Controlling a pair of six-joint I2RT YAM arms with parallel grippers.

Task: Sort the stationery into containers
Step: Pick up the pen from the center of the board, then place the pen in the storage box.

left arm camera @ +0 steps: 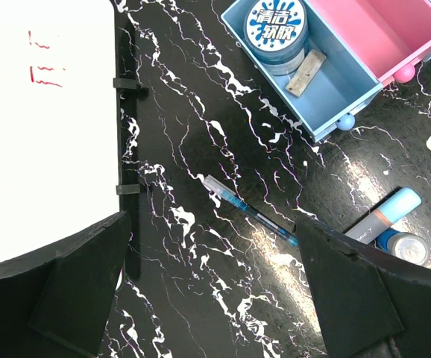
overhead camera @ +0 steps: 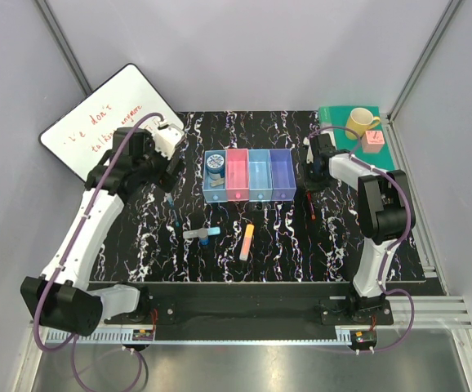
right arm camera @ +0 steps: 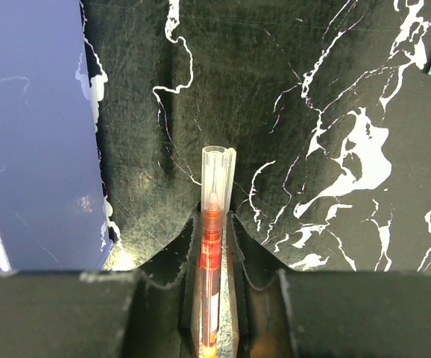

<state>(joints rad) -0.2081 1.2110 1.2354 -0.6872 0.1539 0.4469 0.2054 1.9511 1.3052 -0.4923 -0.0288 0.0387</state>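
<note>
Gripping the red pen [right arm camera: 217,179], the right claw [right arm camera: 215,294] presses its jaws in on the barrel from both sides. It sits low over the table [right arm camera: 335,89], just at 3 o'clock of the purple bin [right arm camera: 29,112]. That nearness suggests a short carry into the row of bins [overhead camera: 238,197].

The left claw [left arm camera: 212,298] stands spread wide and holds nothing. It hovers over the blue pen [left arm camera: 249,211], which lies flat at 8 o'clock of the row; the wide spread appears set to straddle it.

The leftmost light blue bin [left arm camera: 347,112] already holds the blue round bottle [left arm camera: 277,33] and a small eraser [left arm camera: 306,72]. The grey marker [overhead camera: 197,234] and the orange-yellow bar [overhead camera: 247,241] lie loose at 6 o'clock of the row, unsorted.
</note>
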